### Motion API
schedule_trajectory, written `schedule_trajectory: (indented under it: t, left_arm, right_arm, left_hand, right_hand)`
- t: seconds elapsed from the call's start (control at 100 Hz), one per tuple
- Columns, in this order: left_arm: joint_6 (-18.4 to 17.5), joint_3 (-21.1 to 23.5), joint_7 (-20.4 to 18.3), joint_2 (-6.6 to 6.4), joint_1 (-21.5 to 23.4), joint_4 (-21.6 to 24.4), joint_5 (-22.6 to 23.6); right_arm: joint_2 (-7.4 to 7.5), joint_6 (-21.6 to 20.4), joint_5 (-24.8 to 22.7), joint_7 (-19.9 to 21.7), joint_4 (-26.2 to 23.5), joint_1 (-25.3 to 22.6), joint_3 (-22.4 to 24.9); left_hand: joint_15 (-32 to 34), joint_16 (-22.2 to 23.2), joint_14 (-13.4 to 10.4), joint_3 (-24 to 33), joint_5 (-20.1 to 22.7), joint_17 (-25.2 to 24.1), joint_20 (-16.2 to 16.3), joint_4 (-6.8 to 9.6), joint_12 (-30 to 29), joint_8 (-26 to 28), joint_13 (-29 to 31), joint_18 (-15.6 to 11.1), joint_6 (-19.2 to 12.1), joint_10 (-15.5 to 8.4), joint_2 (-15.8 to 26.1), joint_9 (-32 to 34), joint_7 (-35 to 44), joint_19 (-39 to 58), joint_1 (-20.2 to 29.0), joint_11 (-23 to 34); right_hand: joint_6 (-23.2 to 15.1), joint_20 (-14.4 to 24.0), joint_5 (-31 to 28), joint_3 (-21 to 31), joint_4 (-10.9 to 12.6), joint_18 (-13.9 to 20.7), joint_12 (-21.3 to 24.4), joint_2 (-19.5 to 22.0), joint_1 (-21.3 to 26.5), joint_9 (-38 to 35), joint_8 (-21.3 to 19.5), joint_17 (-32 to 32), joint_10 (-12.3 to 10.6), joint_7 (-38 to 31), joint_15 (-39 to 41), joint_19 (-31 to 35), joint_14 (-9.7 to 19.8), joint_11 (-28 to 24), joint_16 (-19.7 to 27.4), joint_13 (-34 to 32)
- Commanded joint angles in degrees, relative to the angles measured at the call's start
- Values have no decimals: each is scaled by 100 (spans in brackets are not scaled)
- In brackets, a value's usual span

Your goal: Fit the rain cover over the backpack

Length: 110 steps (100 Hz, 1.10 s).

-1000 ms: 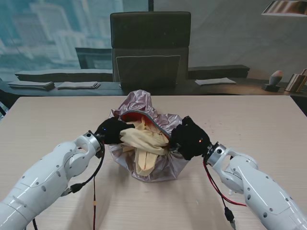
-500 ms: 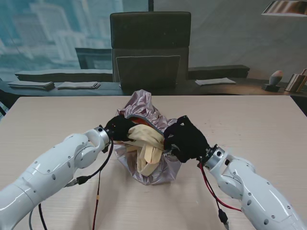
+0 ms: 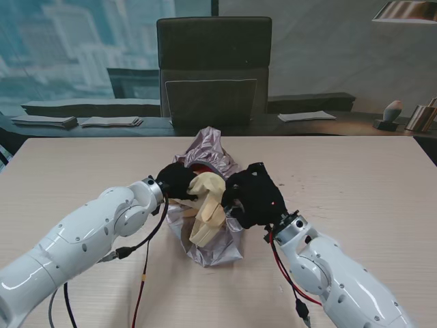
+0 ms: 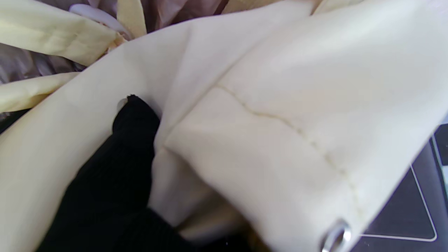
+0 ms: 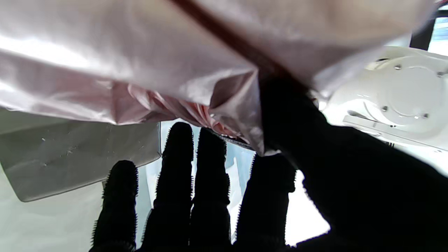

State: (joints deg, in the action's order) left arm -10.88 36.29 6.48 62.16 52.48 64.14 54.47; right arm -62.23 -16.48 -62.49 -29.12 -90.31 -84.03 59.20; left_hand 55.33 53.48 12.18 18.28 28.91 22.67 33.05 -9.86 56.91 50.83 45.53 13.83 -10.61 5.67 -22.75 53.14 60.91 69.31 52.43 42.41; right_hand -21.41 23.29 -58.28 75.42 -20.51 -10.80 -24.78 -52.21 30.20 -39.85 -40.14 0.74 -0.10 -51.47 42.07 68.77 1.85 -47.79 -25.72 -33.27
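A cream backpack (image 3: 207, 208) lies mid-table inside a silvery pink rain cover (image 3: 213, 147) that is bunched round it. My left hand (image 3: 176, 182), in a black glove, is closed at the cover's left rim. In the left wrist view one finger (image 4: 134, 120) presses into a fold of backpack cloth (image 4: 280, 105). My right hand (image 3: 251, 197) grips the cover's right rim. In the right wrist view the cover (image 5: 140, 59) drapes over the thumb (image 5: 287, 115), its dark hem caught there, while the other fingers (image 5: 206, 196) stay straight.
The pale wooden table (image 3: 68, 171) spreads wide on both sides of the bundle. A black office chair (image 3: 214, 68) stands behind its far edge. Red and black cables (image 3: 140, 273) hang from both wrists near me. Papers lie on the far desk (image 3: 307, 116).
Both hands have moved toward each other and a little farther from me, drawing the cover's rims inward. The bundle is narrower, and less of the red lining shows.
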Motion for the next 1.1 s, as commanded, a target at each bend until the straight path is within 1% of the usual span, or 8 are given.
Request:
schedule_trajectory:
  t: [0.0, 0.15, 0.2, 0.29, 0.42, 0.54, 0.79, 1.09]
  left_arm:
    - [-46, 49, -50, 9, 131, 229, 59]
    - [-125, 176, 36, -18, 300, 405, 192]
    - [-127, 195, 33, -28, 349, 434, 208]
    - [-159, 206, 24, -49, 402, 439, 241]
    - [-174, 225, 8, -63, 436, 408, 242]
    - [-216, 210, 44, -65, 432, 366, 245]
    - [-288, 302, 161, -6, 425, 389, 126]
    - [-408, 551, 297, 65, 619, 602, -69]
  right_arm:
    - [-82, -119, 383, 519, -35, 62, 12]
    - [-149, 437, 515, 429, 120, 144, -233]
    - [-173, 662, 515, 306, 186, 167, -311]
    - [-224, 1013, 536, 82, 285, 187, -406]
    - [-300, 1278, 616, -201, 417, 246, -486]
    - [-303, 1415, 685, -50, 427, 300, -498]
    - [-187, 1497, 949, 1257, 199, 373, -542]
    - [-241, 1635, 987, 1076, 417, 572, -830]
  left_hand:
    - [1214, 498, 215, 214, 287, -36, 146, 409, -32, -134, 488, 38, -142, 103, 310, 317, 77, 339, 522, 409]
    - [1198, 483, 180, 221, 277, -38, 145, 438, -78, -177, 484, 15, -161, 70, 320, 304, 63, 329, 489, 408]
    - [1194, 482, 180, 220, 273, -45, 144, 438, -78, -181, 474, 13, -151, 77, 316, 301, 68, 323, 498, 415]
    - [1189, 479, 169, 207, 263, -48, 140, 431, -85, -191, 464, -4, -163, 60, 333, 292, 70, 314, 486, 416]
    - [1158, 471, 166, 186, 235, -96, 130, 419, -88, -197, 409, -24, -169, 45, 356, 260, 89, 281, 497, 419]
    - [1145, 467, 157, 165, 210, -106, 127, 413, -88, -204, 397, -40, -180, 21, 375, 244, 100, 271, 503, 418]
    - [1117, 432, 101, 115, 205, -9, 117, 414, -126, -260, 488, -69, -162, -19, 397, 287, 131, 268, 501, 412]
    - [1050, 375, 72, 145, 199, 52, 86, 412, -177, -306, 509, -53, -151, -24, 391, 308, 170, 243, 510, 395]
  right_hand:
    - [-260, -147, 105, -140, 113, -46, 72, 397, -58, -148, 44, 73, 300, -499, -46, -79, -136, 84, 20, -60]
    - [455, -183, 1693, -509, -18, -88, 78, 165, -467, 392, -12, 115, 559, -379, 53, -115, -269, 75, -37, 165]
    - [1149, -188, 2396, -385, 892, -63, 83, 278, -1056, 690, -173, 163, 628, 127, 99, -90, -312, -20, -66, 360]
    - [1881, -192, 3922, -412, 823, 38, 89, 53, -1645, 1563, 962, 377, 693, 604, 137, -102, -350, -198, -91, 889]
    - [2305, -254, 4843, -416, 748, 63, 170, 7, -2116, 2309, 1826, 409, 750, 980, 70, -367, -323, -126, -61, 1334]
    - [2454, -294, 4566, -409, 692, 15, 279, -25, -2405, 2292, 2256, 439, 819, 1086, -116, -658, -400, 62, 44, 1391]
    - [2239, -144, 3347, -866, 757, -77, 451, 392, -2211, 1576, 2274, 496, 816, 1380, -469, -1350, -464, 641, 227, 1129]
    - [1776, 147, 2083, -840, 943, -127, 200, 535, -1266, 23, 1553, 360, 799, 1024, -19, -624, -604, 171, 33, 62]
